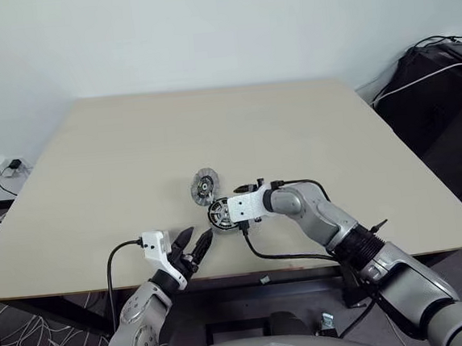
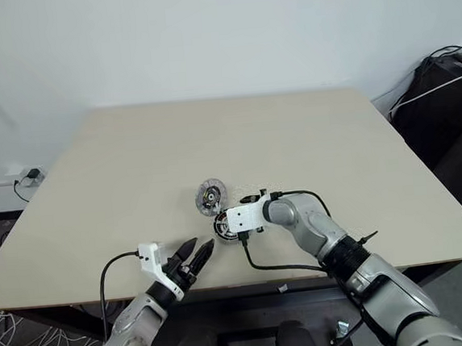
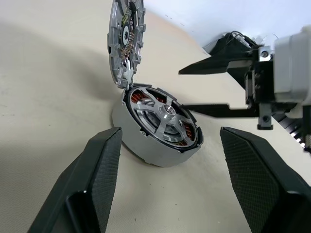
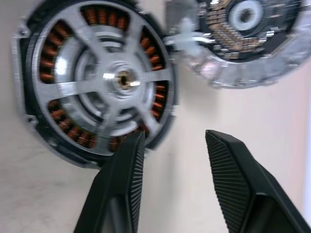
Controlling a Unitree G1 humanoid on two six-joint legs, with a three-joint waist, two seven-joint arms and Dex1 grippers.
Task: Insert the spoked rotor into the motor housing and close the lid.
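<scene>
The spoked rotor [image 3: 163,119] already sits inside the motor housing [image 3: 146,145], its hub centred and the copper windings showing between the spokes. The housing rests on the bench [image 1: 308,134] directly beneath the tips of the right hand [image 4: 170,155], whose fingers stand parted with nothing between them, one tip overlapping the housing's rim in the right wrist view.

What remains, by my reading, is the lid [image 3: 126,41]. It stands open on edge, joined to the housing's rim on the far side from the left hand and just beyond the right hand's tips, its inner face with the dark centre turned toward the rotor. To shut it, it must be tipped down over the rotor, about the point where it meets the rim.

The right hand is much the nearer. The left hand [image 1: 190,247] hangs released near the bench's front edge, fingers spread and empty, short of the housing, pointing at it.
</scene>
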